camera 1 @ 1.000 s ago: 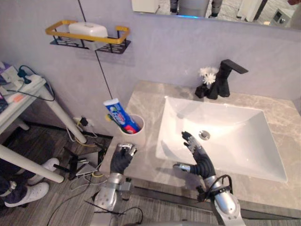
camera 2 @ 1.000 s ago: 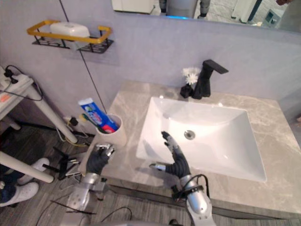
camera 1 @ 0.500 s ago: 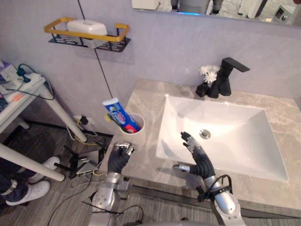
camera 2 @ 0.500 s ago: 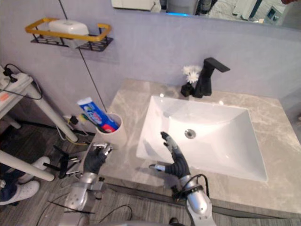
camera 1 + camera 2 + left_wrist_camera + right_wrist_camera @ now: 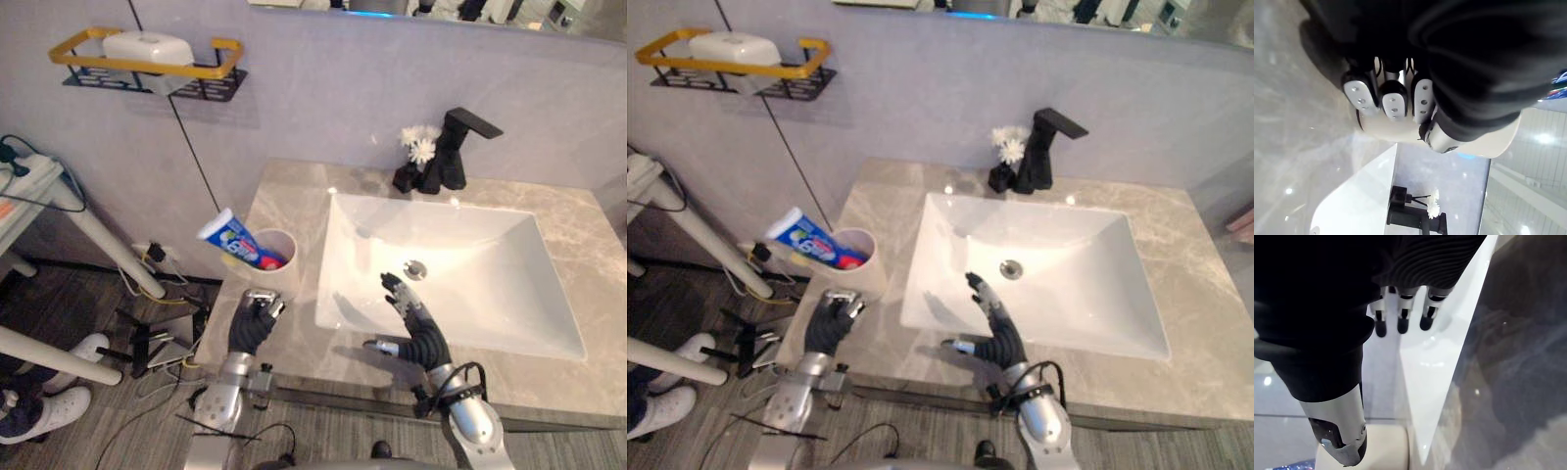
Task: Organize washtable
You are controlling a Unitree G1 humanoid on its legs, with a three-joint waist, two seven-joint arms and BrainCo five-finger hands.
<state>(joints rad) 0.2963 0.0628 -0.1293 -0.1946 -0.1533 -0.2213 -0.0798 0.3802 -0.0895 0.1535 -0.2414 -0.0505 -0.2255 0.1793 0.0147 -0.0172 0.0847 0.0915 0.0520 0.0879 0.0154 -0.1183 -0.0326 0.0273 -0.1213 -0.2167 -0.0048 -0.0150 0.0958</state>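
Just beside the sink (image 5: 470, 257), a cup (image 5: 278, 284) holds a toothpaste tube (image 5: 233, 240).

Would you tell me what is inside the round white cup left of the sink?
A blue, white and red toothpaste tube leans out of the cup; its lower end is hidden inside.

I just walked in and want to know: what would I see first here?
A bright blue-and-red toothpaste tube pokes slanted out of a pale cup at the left edge of the counter. Behind the white sink stands a black faucet with little white flowers beside it. The right robot hand hovers open over the sink's near rim.
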